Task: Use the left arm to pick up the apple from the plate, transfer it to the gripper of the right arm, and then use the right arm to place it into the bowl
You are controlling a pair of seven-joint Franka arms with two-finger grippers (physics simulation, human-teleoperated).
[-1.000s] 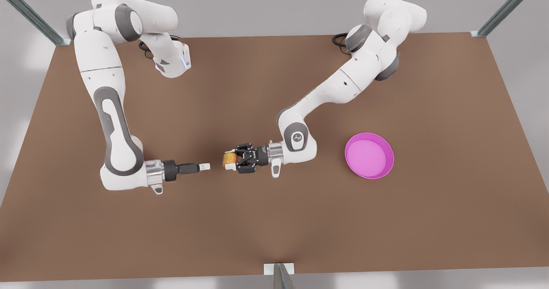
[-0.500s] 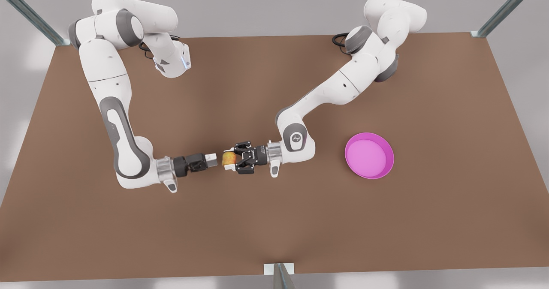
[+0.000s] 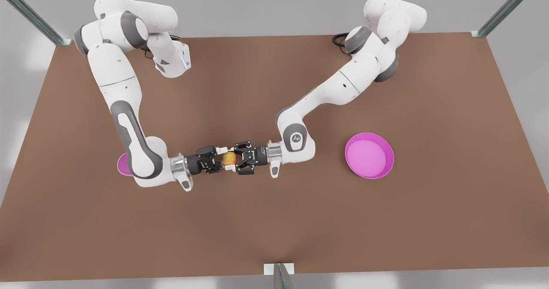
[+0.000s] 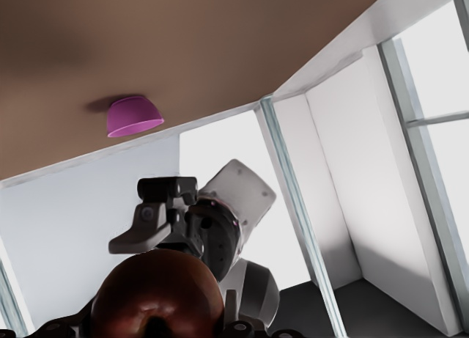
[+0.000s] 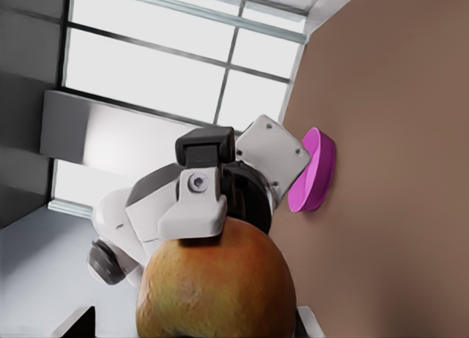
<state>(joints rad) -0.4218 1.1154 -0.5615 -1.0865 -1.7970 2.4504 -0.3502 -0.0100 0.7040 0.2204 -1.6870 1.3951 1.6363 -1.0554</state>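
Note:
The red-orange apple [image 3: 230,158] hangs above the table's middle, between two grippers that meet tip to tip. My left gripper [image 3: 231,158], on the arm at the front view's right, is shut on it. My right gripper [image 3: 221,159], on the arm at the front view's left, is open with its fingers straddling the apple from the other side. The apple [image 4: 155,298] sits close in the left wrist view, and the apple [image 5: 216,287] is close in the right wrist view too. The magenta plate [image 3: 388,160] lies bare at the front view's right. The small bowl [image 3: 122,165] peeks out behind the right arm.
The bowl [image 4: 133,116] appears far off in the left wrist view, and the plate [image 5: 315,173] shows past the left gripper in the right wrist view. A metal post [image 3: 279,276] stands at the table's near edge. Brown tabletop [image 3: 274,220] spreads around both arms.
My right gripper has moved toward the front view's right, turned at the wrist and reached the apple, its fingers now on either side of it. The bowl has come into sight behind that arm. My left gripper held still.

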